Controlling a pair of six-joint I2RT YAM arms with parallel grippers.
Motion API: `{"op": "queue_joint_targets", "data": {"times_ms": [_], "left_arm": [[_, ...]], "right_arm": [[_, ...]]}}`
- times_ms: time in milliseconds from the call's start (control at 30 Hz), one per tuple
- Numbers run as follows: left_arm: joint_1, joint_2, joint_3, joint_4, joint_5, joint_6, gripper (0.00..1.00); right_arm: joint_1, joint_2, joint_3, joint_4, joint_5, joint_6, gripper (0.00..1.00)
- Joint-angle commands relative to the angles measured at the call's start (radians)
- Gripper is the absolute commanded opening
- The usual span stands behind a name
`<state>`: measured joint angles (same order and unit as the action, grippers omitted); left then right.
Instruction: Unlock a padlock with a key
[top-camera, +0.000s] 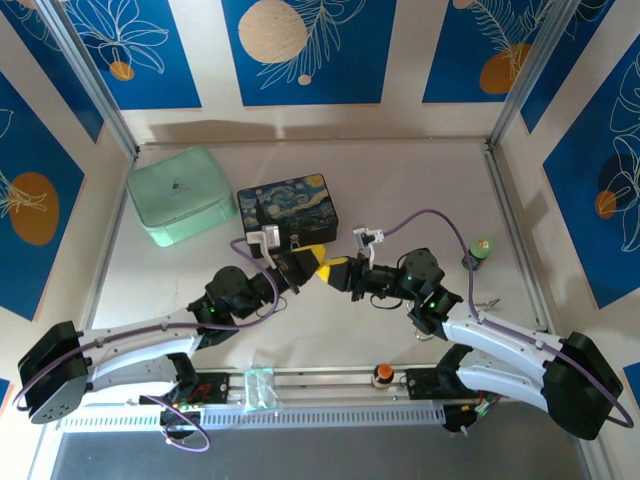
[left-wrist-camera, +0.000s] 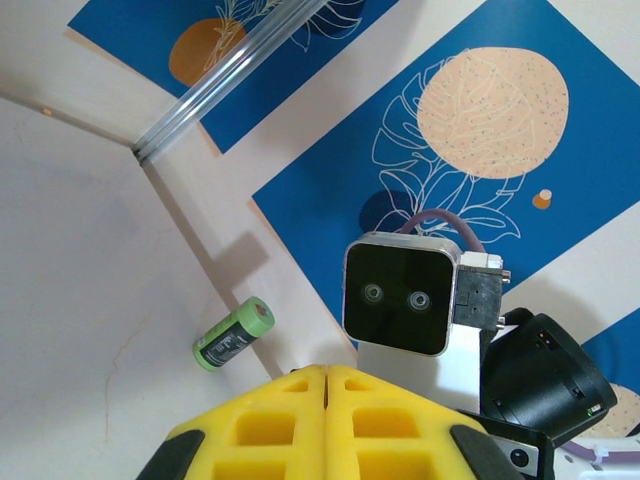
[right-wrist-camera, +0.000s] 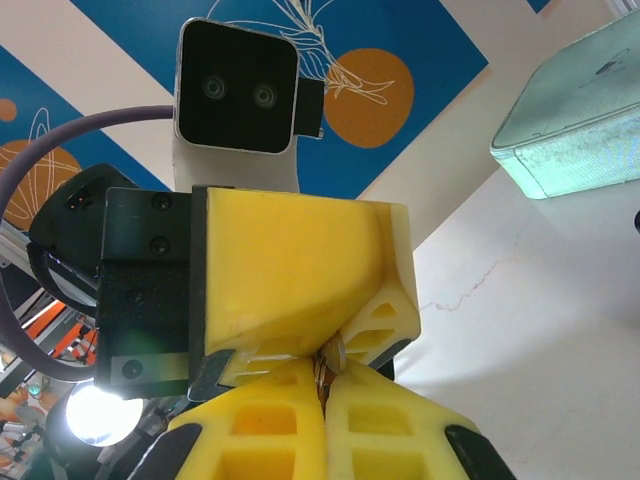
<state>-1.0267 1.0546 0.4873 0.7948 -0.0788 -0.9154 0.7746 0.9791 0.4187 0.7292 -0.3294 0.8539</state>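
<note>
Close to the arm bases, the table (top-camera: 330, 335) is bare, so both arms have room to pull back toward the near edge.

In the middle, the left gripper (top-camera: 313, 256) and the right gripper (top-camera: 336, 268) meet nose to nose, up off the table. Both have their jaws closed tight. A thin bit of metal (right-wrist-camera: 327, 358) seems pinched at the tip of the right one, just where it touches the left one's yellow fingers (right-wrist-camera: 300, 270). It may be the key. It is too small to be sure, and I cannot pick out the padlock.

I think this is the step of getting the key into the lock. Next comes a tiny, straight push, then a turn.

Just behind sits the starry tin (top-camera: 288, 205), so there is little room to go forward. A green roll (top-camera: 480, 250) stands off to the right, and a mint case (top-camera: 180, 195) lies far left.
</note>
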Motion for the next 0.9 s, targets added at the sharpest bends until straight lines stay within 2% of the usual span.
{"op": "queue_joint_targets", "data": {"times_ms": [0,67,100,133,200,267,333,467,633,733,867], "left_arm": [[-0.004,-0.022,0.009,-0.04,-0.007,-0.003,0.18],[-0.004,-0.036,0.032,-0.084,-0.002,0.023,0.3],[-0.004,-0.045,0.042,-0.104,0.0,0.035,0.43],[-0.004,-0.057,0.049,-0.129,-0.006,0.042,0.53],[-0.004,-0.08,0.054,-0.18,-0.032,0.054,0.6],[-0.004,-0.1,0.06,-0.256,-0.072,0.058,0.62],[-0.001,-0.109,0.053,-0.292,-0.091,0.061,0.6],[0.002,-0.112,0.047,-0.298,-0.069,0.067,0.47],[0.004,-0.114,0.098,-0.43,-0.043,0.122,0.45],[0.005,-0.112,0.127,-0.498,-0.037,0.136,0.39],[0.011,-0.113,0.12,-0.49,-0.024,0.13,0.26]], "right_arm": [[-0.005,-0.023,0.001,-0.03,0.01,-0.019,0.0],[-0.004,-0.026,-0.001,-0.066,0.01,-0.025,0.0],[-0.005,-0.025,-0.002,-0.08,0.009,-0.028,0.0],[-0.005,-0.027,-0.001,-0.092,0.009,-0.029,0.0],[-0.003,-0.028,-0.003,-0.097,0.005,-0.029,0.0],[-0.003,-0.029,-0.002,-0.11,0.002,-0.033,0.0],[-0.003,-0.028,0.007,-0.133,-0.005,-0.041,0.0],[-0.003,-0.017,0.018,-0.154,-0.025,-0.046,0.0],[-0.002,-0.007,0.037,-0.18,-0.054,-0.058,0.0],[-0.002,-0.002,0.031,-0.169,-0.051,-0.054,0.0],[0.0,0.011,0.029,-0.16,-0.058,-0.052,0.0]]}}
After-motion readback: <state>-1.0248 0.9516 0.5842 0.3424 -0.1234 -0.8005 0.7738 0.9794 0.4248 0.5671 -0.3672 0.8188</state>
